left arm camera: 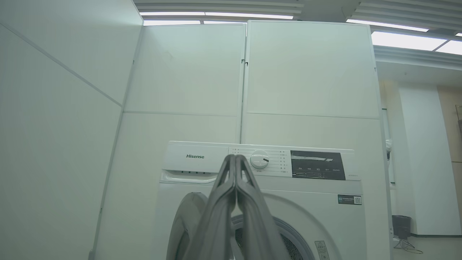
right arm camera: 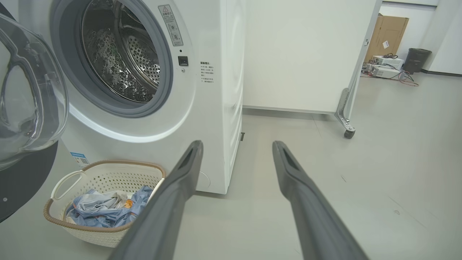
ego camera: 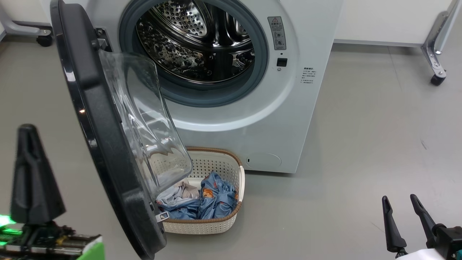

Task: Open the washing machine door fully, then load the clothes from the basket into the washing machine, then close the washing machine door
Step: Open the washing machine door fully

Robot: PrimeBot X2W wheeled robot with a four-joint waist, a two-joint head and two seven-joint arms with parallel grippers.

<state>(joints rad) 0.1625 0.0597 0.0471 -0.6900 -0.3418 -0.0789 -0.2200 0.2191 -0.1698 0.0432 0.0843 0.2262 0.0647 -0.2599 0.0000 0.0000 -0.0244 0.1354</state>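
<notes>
Door (ego camera: 103, 151) hides basket (ego camera: 202, 226) L side; washer (ego camera: 285, 122) top cut off.

Light blue orange-printed clothes (ego camera: 213, 202) in cream, brown-rimmed basket (ego camera: 216, 225); white washing machine (ego camera: 288, 119).

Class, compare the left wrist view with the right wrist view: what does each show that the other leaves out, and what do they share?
Left wrist view, alone of the two: the control dial, dark display, ceiling lights and the left gripper, jaws shut. Right wrist view, alone of the two: the basket holding the clothes, a cardboard box and the right gripper, jaws open and empty. Shared: the washing machine and its open door.
</notes>
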